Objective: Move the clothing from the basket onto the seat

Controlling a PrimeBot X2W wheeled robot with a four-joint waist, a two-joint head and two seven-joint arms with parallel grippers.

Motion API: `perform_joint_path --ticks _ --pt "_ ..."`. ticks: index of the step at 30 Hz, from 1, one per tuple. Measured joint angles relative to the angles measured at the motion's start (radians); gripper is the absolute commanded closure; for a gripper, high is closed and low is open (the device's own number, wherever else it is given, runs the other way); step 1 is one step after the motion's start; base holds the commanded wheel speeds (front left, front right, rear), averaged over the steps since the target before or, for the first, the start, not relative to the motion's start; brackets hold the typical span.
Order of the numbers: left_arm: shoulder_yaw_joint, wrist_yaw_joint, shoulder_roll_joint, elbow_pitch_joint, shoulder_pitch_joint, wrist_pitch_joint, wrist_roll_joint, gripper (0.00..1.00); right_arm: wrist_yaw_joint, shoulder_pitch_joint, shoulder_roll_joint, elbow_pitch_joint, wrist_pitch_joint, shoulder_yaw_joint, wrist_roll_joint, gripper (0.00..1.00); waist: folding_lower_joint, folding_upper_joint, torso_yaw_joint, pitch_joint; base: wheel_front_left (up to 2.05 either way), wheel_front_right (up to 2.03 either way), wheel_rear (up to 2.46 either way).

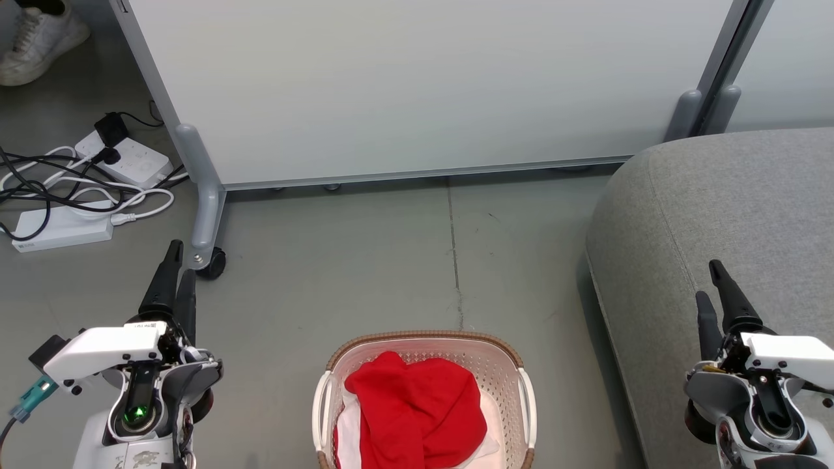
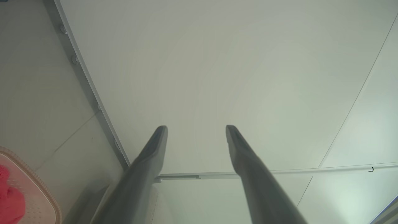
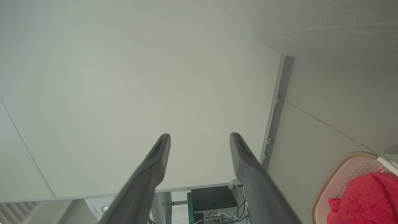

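The white basket [image 1: 339, 368] with a brown rim stands on the floor at the bottom middle of the head view. Bright red clothing [image 1: 417, 410] fills it, with white fabric under the red. The grey seat [image 1: 730, 215] rises at the right. My left gripper [image 1: 178, 262] hangs open at the lower left, well left of the basket, with nothing between its fingers. My right gripper [image 1: 709, 280] is open over the seat's front part, also empty. The left wrist view catches the basket [image 2: 46, 199] and clothing [image 2: 11, 202] at its lower left corner; the right wrist view has the basket [image 3: 342, 174] and clothing [image 3: 367, 199] at its lower right.
A pale partition panel [image 1: 417, 85] on grey legs with a caster [image 1: 212, 264] stands behind the basket. Power strips and cables [image 1: 78, 189] lie on the floor at the left. A person's white shoe [image 1: 36, 42] is at the top left. Grey floor [image 1: 365, 260] lies between basket and panel.
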Motion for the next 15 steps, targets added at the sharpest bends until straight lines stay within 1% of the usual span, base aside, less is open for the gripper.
perform_joint_path --ticks 5,8,11,15 --pt "-0.016 0.0 0.001 -0.029 0.001 -0.027 0.001 0.0 0.0 -0.001 -0.003 -0.018 -0.018 0.012 -0.019 0.0 0.0 0.0 0.0 -0.001 0.0 0.0 0.0" --pt "-0.028 0.0 0.003 -0.047 0.004 -0.047 0.021 0.0 0.0 0.0 -0.008 -0.027 -0.034 0.026 -0.041 0.0 0.0 0.0 0.0 -0.001 0.0 0.0 0.0" --pt "-0.039 0.0 0.009 -0.061 0.007 -0.066 0.061 0.0 0.0 0.0 -0.018 -0.035 -0.049 0.034 -0.084 0.0 0.0 0.0 0.001 -0.002 0.0 0.0 0.0" --pt "-0.042 0.0 0.011 -0.093 0.015 -0.088 0.149 0.0 0.0 0.0 -0.032 -0.064 -0.062 0.037 -0.172 0.0 0.0 0.0 0.001 -0.004 0.0 0.0 0.0"
